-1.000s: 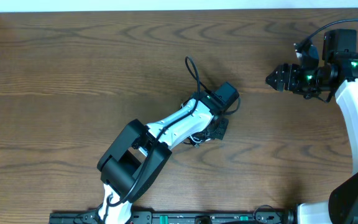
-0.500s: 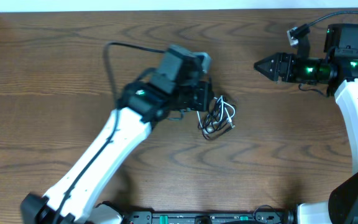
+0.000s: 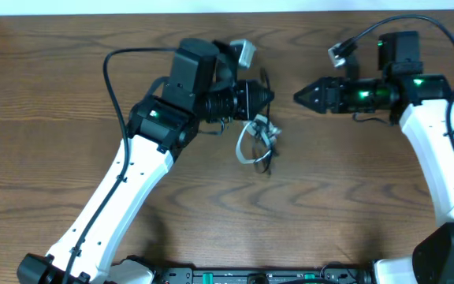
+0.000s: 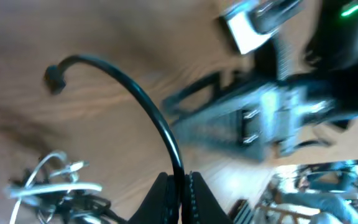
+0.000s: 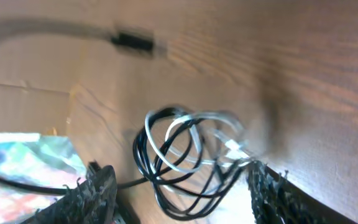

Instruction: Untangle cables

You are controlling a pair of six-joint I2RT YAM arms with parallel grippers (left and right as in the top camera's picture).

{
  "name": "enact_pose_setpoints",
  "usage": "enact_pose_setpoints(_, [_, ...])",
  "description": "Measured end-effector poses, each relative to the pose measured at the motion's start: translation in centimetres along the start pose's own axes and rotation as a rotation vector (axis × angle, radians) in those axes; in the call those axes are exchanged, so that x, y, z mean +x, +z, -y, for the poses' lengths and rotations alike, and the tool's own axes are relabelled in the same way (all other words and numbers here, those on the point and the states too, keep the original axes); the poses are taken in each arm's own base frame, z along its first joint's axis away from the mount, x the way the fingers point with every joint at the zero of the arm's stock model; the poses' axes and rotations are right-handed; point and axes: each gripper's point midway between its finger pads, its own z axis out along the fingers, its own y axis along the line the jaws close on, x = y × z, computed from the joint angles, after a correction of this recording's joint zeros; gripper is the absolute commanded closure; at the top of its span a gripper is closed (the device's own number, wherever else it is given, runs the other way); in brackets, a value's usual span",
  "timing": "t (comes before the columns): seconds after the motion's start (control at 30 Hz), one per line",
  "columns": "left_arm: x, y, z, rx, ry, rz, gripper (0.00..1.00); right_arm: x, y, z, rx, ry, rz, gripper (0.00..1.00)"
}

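Note:
The white cable (image 3: 245, 147) and the black cable (image 3: 268, 157) hang in one small tangle above the wooden table, just below my left gripper (image 3: 271, 96). In the left wrist view my left gripper (image 4: 180, 186) is shut on the black cable (image 4: 148, 106), which arcs up to a plug end (image 4: 54, 79). White cable loops (image 4: 53, 188) sit lower left. My right gripper (image 3: 298, 97) points left, a short gap from the left one. My right gripper (image 5: 182, 196) is partly open, and the black cable (image 5: 160, 183) and white cable (image 5: 188, 127) loops lie between its fingers (image 5: 95, 194).
A thick black robot cable (image 3: 107, 75) loops out left of the left arm. Another robot cable (image 3: 385, 25) arches over the right arm. The table's far edge (image 3: 211, 11) runs along the top, and a black base rail (image 3: 251, 276) lies at the front.
My left gripper has risen high above the table, carrying the tangle a little left. My right gripper has moved left, closing toward the left gripper and the tangle.

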Motion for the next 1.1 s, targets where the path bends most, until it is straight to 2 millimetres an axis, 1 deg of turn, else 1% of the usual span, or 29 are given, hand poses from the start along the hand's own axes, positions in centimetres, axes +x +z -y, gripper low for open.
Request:
enact_pose_setpoints(0.07, [-1.4, -0.3, 0.9, 0.055, 0.003, 0.044, 0.93, 0.3, 0.6, -0.2, 0.022, -0.012, -0.014, 0.36])
enact_pose_setpoints(0.2, [-2.9, -1.0, 1.6, 0.099, -0.02, 0.092, 0.93, 0.5, 0.7, 0.2, 0.048, -0.019, -0.019, 0.36])
enact_pose_setpoints(0.23, [-3.1, -1.2, 1.7, 0.104, -0.025, 0.1, 0.93, 0.5, 0.7, 0.2, 0.052, -0.028, -0.019, 0.38])
enact_pose_setpoints(0.33, [-4.9, -3.1, 2.6, 0.133, -0.042, 0.175, 0.93, 0.6, 0.7, 0.3, 0.057, -0.065, -0.024, 0.39])
enact_pose_setpoints(0.43, [-5.8, -4.4, 3.2, 0.15, -0.057, 0.219, 0.93, 0.9, 0.9, 0.0, 0.047, -0.121, -0.038, 0.37])
enact_pose_setpoints(0.63, [-6.9, -4.9, 2.4, 0.13, -0.168, 0.267, 0.93, 2.2, 2.5, -2.5, -0.016, -0.289, -0.09, 0.32])
enact_pose_setpoints(0.8, [-8.1, -5.1, 1.0, 0.072, -0.29, 0.34, 0.93, 3.1, 3.4, -3.8, -0.047, -0.415, -0.117, 0.32])
enact_pose_setpoints(0.87, [-8.4, -5.3, 0.6, 0.057, -0.329, 0.363, 0.93, 3.0, 3.6, -4.1, -0.054, -0.452, -0.112, 0.37])
enact_pose_setpoints(0.93, [-8.6, -5.3, 0.3, 0.049, -0.355, 0.377, 0.93, 2.6, 3.8, -4.1, -0.056, -0.48, -0.1, 0.45])
enact_pose_setpoints(1.0, [-8.7, -5.4, 0.2, 0.047, -0.368, 0.383, 0.93, 2.4, 4.1, -3.9, -0.057, -0.492, -0.097, 0.47])
enact_pose_setpoints(1.1, [-8.7, -5.4, 0.2, 0.051, -0.401, 0.385, 0.92, 2.5, 5.2, -3.3, -0.062, -0.491, -0.114, 0.45])
